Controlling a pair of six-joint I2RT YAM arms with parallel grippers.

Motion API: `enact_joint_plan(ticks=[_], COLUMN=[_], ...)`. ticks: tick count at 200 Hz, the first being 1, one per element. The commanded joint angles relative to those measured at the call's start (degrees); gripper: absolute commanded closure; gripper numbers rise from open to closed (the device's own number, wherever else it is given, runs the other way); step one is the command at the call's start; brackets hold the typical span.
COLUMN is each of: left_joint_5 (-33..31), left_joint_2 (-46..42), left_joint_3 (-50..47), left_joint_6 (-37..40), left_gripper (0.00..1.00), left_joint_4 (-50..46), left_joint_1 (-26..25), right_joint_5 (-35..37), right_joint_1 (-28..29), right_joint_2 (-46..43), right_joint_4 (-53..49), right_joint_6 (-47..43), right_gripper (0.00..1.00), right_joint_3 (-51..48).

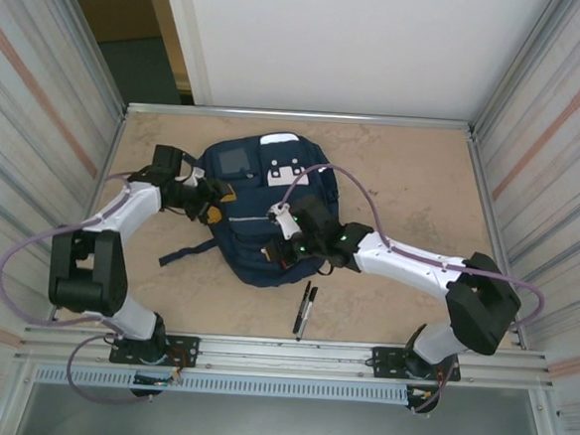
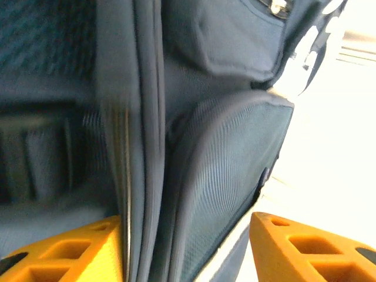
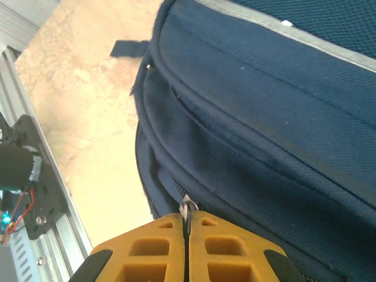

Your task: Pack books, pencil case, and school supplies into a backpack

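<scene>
Fingers [image 2: 64,252] of the left gripper [image 2: 187,235] are standing apart, pinching nothing, with a seam of the backpack [image 1: 255,220] running up between them at its left flank. The backpack is lying flat mid-table between the two arms, and its navy fabric is sagging and folding. It is looking limp and soft, better taken by a seam, strap or tab than by a slack panel. What it is holding inside cannot be told. Moving right, the right gripper [image 3: 187,218] is clenching on the small metal zipper pull [image 3: 187,205], a slick little tab likely to slip. Beyond it, two black pens [image 1: 305,308] are lying together on the table, just clear of the pack. They are slim and hard, probably prone to rolling.
</scene>
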Motion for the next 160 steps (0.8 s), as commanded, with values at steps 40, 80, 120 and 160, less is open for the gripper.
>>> enact_joint_plan(ticks=[40,80,120,160], left_joint_5=[0.4,-1.2,-5.5,-8.4], left_joint_2=[-24.0,-33.1,-37.2,-35.0], left_joint_3=[-11.1,-19.4,-24.5,-25.3], left_joint_6=[9.1,-7.3,-17.2,-20.5], left_gripper=[0.41,0.40,0.47,0.57], left_joint_4=[-19.8,-4.7,3.7,6.7], left_joint_1=[6.2,-1.4,-3.1,-7.2], right_joint_5=[-0.5,-2.3,-2.3,-3.0], right_joint_1=[2.8,4.2,5.6,6.6], right_joint_2=[2.6,4.0,4.4,6.0], right_joint_4=[3.2,2.4,2.7,2.9], right_joint_6=[0.2,-0.4,-0.4,0.3], right_gripper=[1.00,1.00,1.00,1.00], right_joint_3=[4.7,7.9,9.3,10.0])
